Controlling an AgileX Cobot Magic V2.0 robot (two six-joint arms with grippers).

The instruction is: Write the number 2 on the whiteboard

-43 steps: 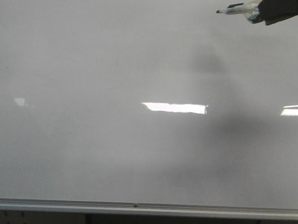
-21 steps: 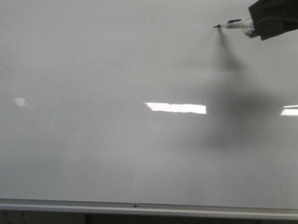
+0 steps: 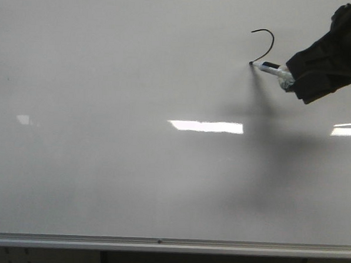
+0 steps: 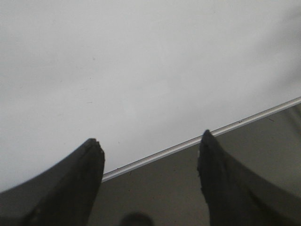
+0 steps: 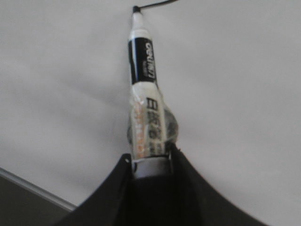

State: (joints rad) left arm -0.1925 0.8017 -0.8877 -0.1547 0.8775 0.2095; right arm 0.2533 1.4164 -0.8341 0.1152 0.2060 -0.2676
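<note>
black ink marks the board (image 3: 137,76): the top curve of the 2 (image 3: 263,45) is drawn as a hook, high and toward the right side of the front view, and the base stroke is not there yet. the right gripper (image 5: 149,160) is clamped on a marker (image 5: 143,70), with the barrel wedged between its two dark jaws and sticking straight out ahead of them. the marker's tip sits well beyond the jaw tips and touches the board at the lower end of the hook, so the stroke begins right at the tip and curls away from the jaws. the marker's body is white with a black label band near the tip, and clear tape or wrap bulges around the barrel just ahead of the jaws. in the front view the right gripper (image 3: 296,76) comes in from the right edge, its dark bulk behind the marker (image 3: 270,69), and a soft shadow falls on the board below it. the left gripper (image 4: 150,160) has its jaws spread wide with nothing between them; the board (image 4: 141,61) lies ahead of them, and its silver rail (image 4: 197,141) runs slantwise across the gap between the jaw tips. the rail (image 3: 169,244) also runs along the bottom of the front view, well away from the right jaws and the ink.
</note>
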